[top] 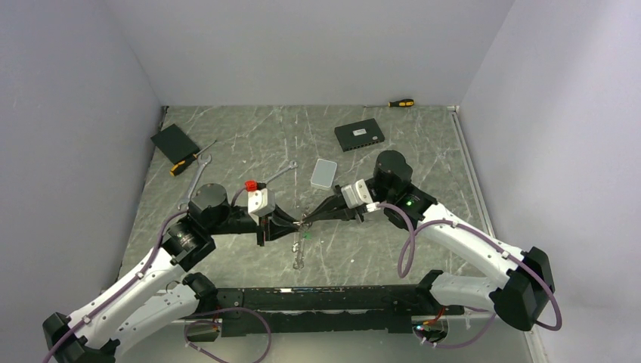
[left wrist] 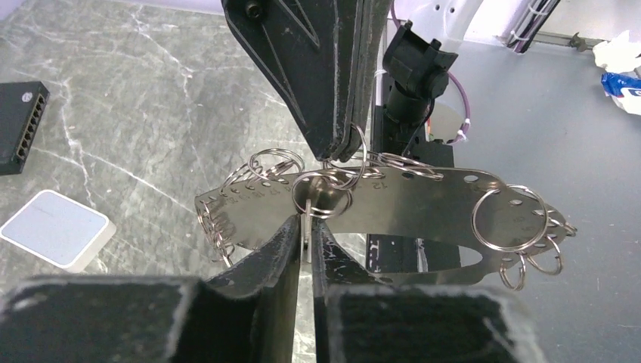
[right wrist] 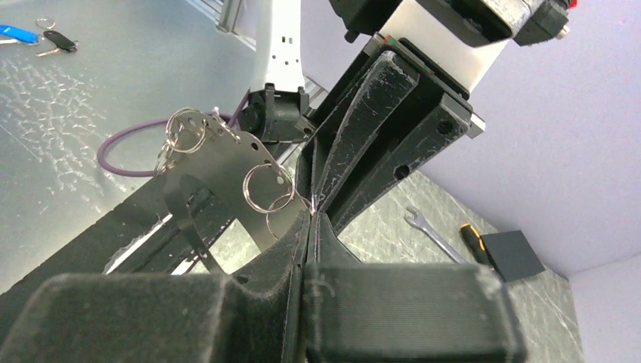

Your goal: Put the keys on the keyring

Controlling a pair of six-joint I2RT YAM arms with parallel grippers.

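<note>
The keyring [left wrist: 423,204], a flat crescent of brushed steel punched with small holes and hung with round wire split rings, was held up over the middle of the counter [top: 249,140]. The right end effector [right wrist: 311,215] was clamped tight on one of the split rings at the plate's 12 o'clock edge. The left end effector [left wrist: 305,236], its rough black pads almost together, was closed on a thin silver strip [left wrist: 305,223] at the plate's 6 o'clock edge; whether that strip was a key could not be told. Loose keys [top: 300,253], small and flat, were seen lying on the plain grey surface beyond the counter's edge.
</note>
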